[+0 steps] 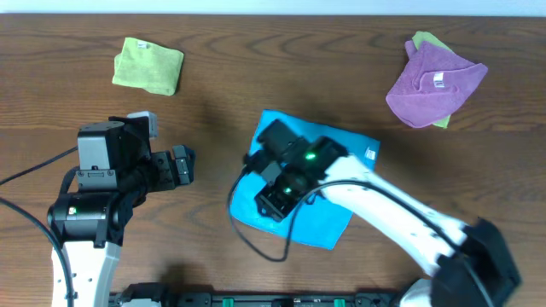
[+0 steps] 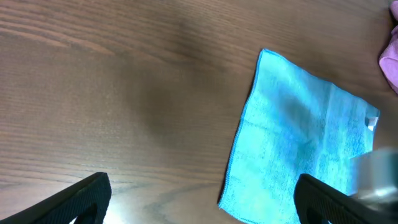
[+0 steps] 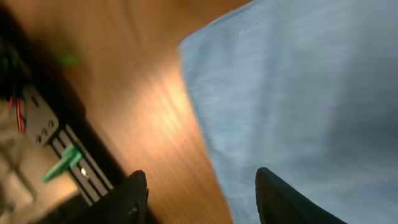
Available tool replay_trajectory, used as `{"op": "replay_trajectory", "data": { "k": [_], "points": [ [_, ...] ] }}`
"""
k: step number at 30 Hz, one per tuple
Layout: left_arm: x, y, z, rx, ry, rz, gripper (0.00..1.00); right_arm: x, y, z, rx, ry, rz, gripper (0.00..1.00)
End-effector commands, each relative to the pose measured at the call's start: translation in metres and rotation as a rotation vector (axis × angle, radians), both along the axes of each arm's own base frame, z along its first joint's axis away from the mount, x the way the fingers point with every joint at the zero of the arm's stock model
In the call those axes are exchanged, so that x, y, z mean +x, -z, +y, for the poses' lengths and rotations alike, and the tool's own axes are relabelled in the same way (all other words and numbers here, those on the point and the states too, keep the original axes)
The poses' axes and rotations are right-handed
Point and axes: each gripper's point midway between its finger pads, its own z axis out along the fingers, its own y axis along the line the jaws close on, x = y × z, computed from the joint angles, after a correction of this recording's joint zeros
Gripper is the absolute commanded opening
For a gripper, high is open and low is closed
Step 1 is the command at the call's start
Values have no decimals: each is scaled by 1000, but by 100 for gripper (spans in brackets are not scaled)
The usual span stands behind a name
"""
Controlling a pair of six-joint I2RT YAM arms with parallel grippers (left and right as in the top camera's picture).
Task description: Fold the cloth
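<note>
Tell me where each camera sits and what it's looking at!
Overhead: above the table, looking straight down at the blue cloth, purple cloth and green cloth; left arm and right arm show.
Left wrist: on the left arm, looking across the table at the blue cloth; the open left gripper shows.
Right wrist: on the right arm, close over the blue cloth's edge; the open right gripper shows.
Shared: all three see the blue cloth.

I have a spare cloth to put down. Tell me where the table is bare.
Bare table lies along the far edge between the light green cloth and the purple cloth, and again right of the blue cloth. The middle is crowded: the right arm hangs over the blue cloth, the left pincer beside it.
</note>
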Motion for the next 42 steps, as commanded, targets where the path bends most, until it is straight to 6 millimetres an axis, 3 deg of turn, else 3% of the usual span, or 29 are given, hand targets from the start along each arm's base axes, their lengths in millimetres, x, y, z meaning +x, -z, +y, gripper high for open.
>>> {"op": "replay_trajectory", "data": {
  "k": [1, 5, 8, 15, 18, 26, 42],
  "points": [
    [3, -9, 1, 21, 12, -28, 95, 24, -29, -19, 18, 173, -62, 57],
    [-8, -3, -8, -28, 38, 27, 95, 25, -42, -52, 10, 299, -35, 57],
    [-24, 15, -16, -89, 36, 159, 95, 14, -42, -73, 2, 371, -6, 57],
    [-33, 45, -43, -246, 105, 359, 96, -17, -33, -96, 23, 493, 28, 57],
    [-33, 69, -44, -259, 96, 462, 95, -25, -39, -102, 52, 526, 17, 58],
    [-40, 123, -69, -437, 147, 619, 95, -29, -61, -111, 114, 596, -23, 62],
    [-50, 178, -96, -518, 159, 692, 95, -32, -64, -113, 126, 616, -13, 65]
  ]
}}
